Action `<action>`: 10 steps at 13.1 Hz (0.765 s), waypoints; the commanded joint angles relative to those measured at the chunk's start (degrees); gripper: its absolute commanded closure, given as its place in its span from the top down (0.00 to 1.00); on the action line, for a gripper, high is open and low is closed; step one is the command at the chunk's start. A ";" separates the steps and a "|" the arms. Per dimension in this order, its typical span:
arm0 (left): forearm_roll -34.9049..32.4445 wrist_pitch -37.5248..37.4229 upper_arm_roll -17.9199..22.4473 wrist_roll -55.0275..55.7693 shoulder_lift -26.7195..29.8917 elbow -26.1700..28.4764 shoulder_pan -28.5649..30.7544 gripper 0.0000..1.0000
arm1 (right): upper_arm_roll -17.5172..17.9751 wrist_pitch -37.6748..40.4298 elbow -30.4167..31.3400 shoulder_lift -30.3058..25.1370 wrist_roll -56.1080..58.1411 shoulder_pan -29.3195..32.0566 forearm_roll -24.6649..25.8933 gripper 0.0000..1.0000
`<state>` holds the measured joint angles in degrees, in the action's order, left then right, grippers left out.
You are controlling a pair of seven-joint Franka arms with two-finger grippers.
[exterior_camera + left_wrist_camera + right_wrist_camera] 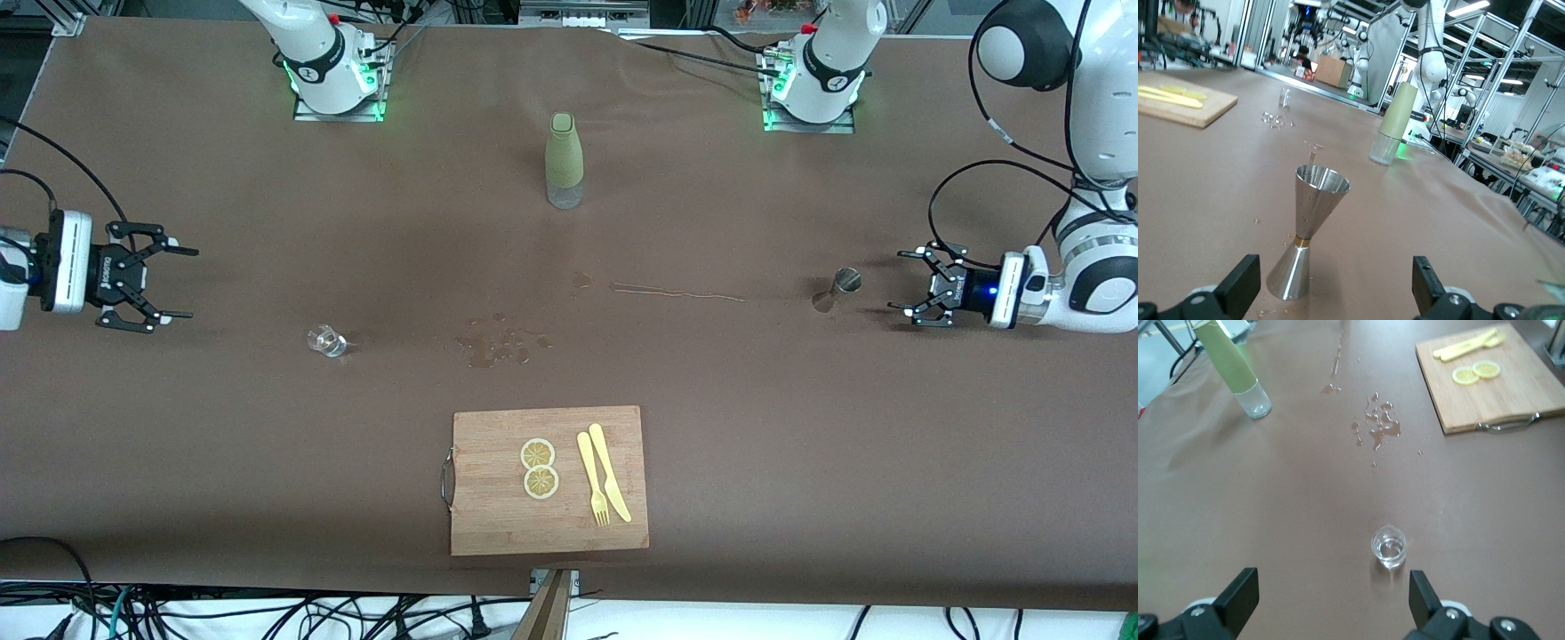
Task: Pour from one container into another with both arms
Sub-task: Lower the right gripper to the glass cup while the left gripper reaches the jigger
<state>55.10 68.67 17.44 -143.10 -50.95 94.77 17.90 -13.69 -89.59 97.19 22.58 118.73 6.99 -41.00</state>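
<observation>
Both grippers stand open and empty. The left gripper (909, 281) faces the steel jigger (845, 284), which stands upright just ahead of its fingertips. The right gripper (169, 283) faces the small glass (326, 340), well ahead of it. Advance each straight in, centre the vessel between the fingers, and close low on the glass. Avoid the spilled drops (502, 345).

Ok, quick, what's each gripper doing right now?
Left gripper: open, empty, beside the metal jigger.
Right gripper: open, empty, short of the small glass.
</observation>
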 commanded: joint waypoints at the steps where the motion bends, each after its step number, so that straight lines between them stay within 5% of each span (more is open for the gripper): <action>1: 4.47 0.93 0.49 -10.77 -0.73 3.22 -0.32 1.00 | 0.16 0.64 0.98 3.68 8.33 1.88 -4.96 1.00; 6: 9.93 4.54 0.49 -20.99 -1.43 7.45 -0.85 1.00 | 0.16 3.62 -0.15 15.72 16.70 3.38 -17.25 1.00; 10: 11.87 4.98 0.22 -24.42 -2.93 7.63 -1.90 1.00 | 0.16 3.72 -3.22 21.70 20.56 3.56 -20.87 1.00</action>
<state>65.40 71.80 17.25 -157.29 -53.12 100.79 17.49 -13.70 -87.78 97.45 41.73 137.72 9.67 -60.26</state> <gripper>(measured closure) 0.000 0.000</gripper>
